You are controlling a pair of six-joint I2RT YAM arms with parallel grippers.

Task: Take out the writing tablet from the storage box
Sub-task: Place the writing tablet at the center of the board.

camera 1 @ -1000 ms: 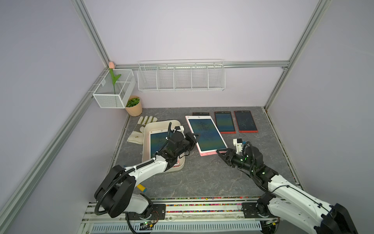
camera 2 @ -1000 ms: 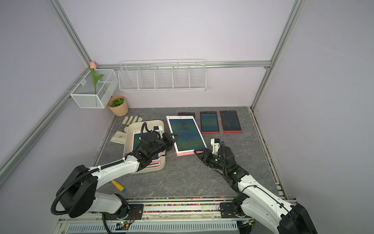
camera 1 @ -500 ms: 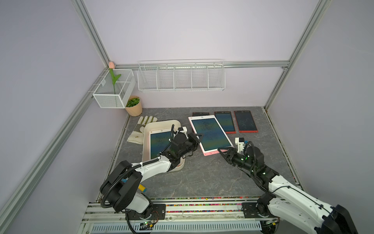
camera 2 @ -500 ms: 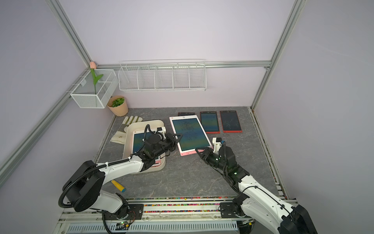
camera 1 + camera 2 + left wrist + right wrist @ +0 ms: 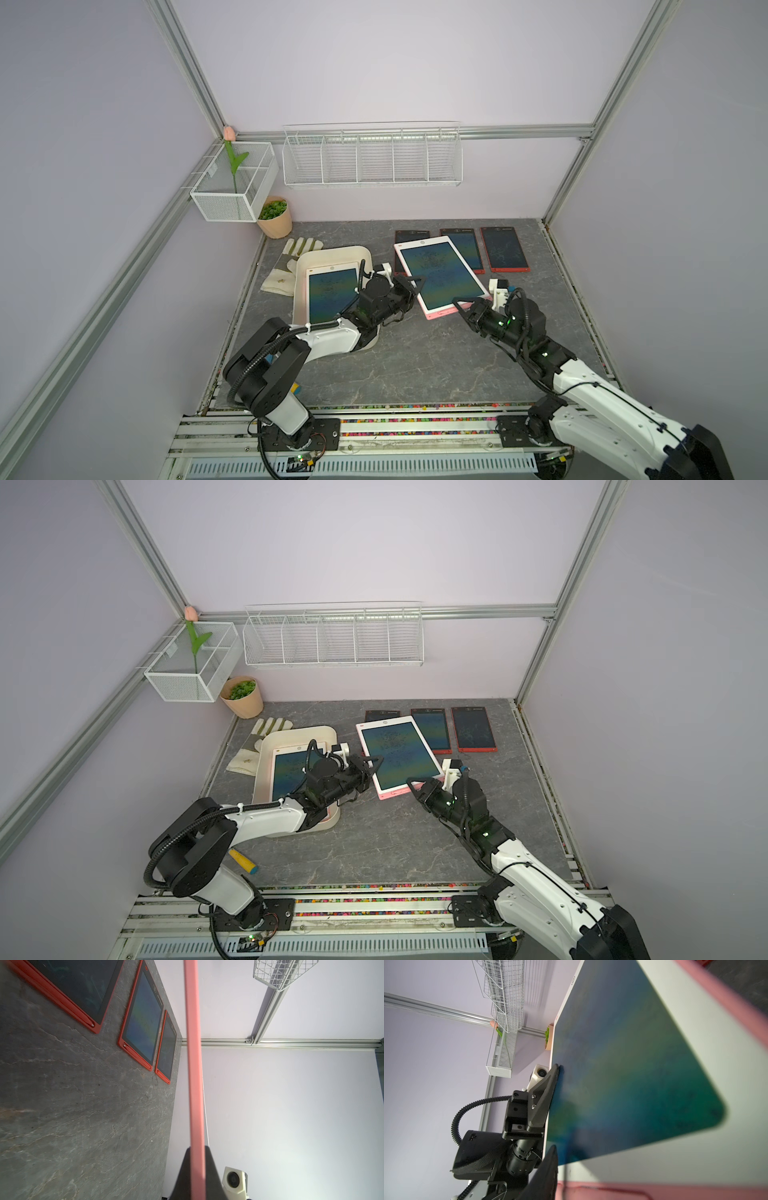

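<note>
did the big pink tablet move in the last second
Yes. The pink tablet, clamped by the left gripper, has shifted away from the storage box and toward the red tablets, now overlapping the middle one.

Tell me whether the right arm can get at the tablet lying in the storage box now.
Probably not: the pink tablet and the left arm lie between the right gripper and the tablet in the storage box.

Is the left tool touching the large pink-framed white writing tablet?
Touching: in the left wrist view the left tool pinches the edge of the large pink-framed writing tablet.
</note>
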